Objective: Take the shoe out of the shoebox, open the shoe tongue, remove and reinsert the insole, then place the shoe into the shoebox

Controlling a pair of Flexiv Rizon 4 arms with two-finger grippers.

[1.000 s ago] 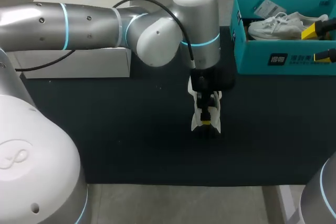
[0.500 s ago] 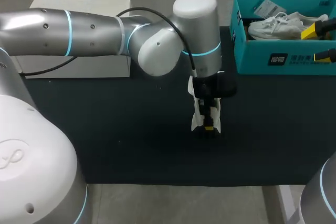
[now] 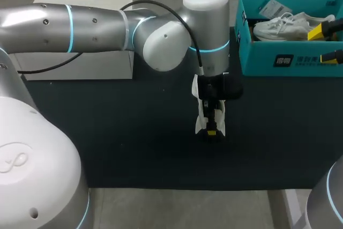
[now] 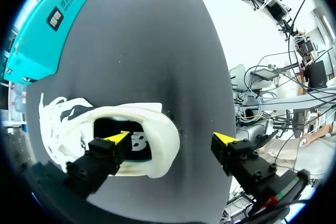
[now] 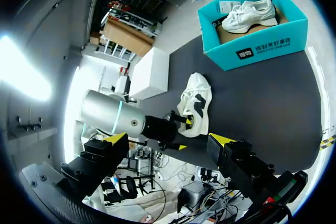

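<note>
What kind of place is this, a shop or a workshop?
Probably a robot test lab: the left arm hangs over a black table, one finger inside a white shoe; a teal shoebox holds a second shoe.

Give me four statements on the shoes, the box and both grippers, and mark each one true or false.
1. A white shoe lies on the dark mat, outside the shoebox. True.
2. The shoebox is empty. False: a second white shoe lies in it.
3. The left gripper is shut on the laces of the shoe on the mat. False: it is open, with one finger inside that shoe's opening and the other outside, past the heel.
4. The right gripper is open and holds nothing. True.
</note>
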